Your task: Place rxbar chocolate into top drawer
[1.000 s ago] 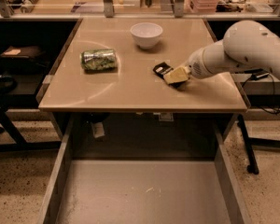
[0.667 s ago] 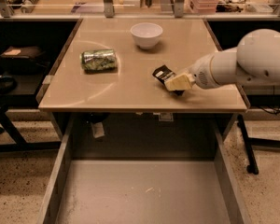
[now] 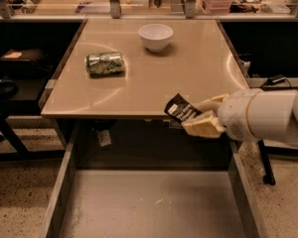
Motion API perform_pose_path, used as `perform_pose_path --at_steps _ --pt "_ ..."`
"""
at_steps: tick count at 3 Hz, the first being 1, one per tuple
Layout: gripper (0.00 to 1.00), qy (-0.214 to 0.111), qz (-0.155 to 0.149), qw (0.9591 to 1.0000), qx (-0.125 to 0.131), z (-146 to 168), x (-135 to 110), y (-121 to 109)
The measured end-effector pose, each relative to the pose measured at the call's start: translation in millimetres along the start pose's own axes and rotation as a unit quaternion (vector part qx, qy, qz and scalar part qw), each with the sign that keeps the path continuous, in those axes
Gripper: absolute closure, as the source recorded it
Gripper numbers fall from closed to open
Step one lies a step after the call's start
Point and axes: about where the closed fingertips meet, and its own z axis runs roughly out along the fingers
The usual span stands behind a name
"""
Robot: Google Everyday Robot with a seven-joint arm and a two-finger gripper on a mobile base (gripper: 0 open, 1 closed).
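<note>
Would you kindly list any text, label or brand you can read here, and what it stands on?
Nothing reads as words.
Small flat black wrapped bar, held by the tool at the tan table's front edge over the open grey metal drawer: white print lines, too small to read.
Green patterned can lying on the table: label illegible.
White bowl: no marking.

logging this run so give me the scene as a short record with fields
gripper: at the front right edge of the table, shut on the rxbar chocolate
rxbar chocolate: held tilted in the air past the table edge, over the top drawer
top drawer: pulled open below the table, bar not yet inside
table: green can on its side at left, white bowl at back
</note>
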Motion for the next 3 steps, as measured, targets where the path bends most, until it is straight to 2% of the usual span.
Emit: perform_pose_path --at_steps 1,2,3 --pt "1.0 0.042 -0.031 0.9986 0.006 0 53 23" --pt "1.0 0.1 -0.044 0.9939 -0.008 35 113 31" --pt "1.0 0.136 -0.044 0.9888 -0.042 78 145 46"
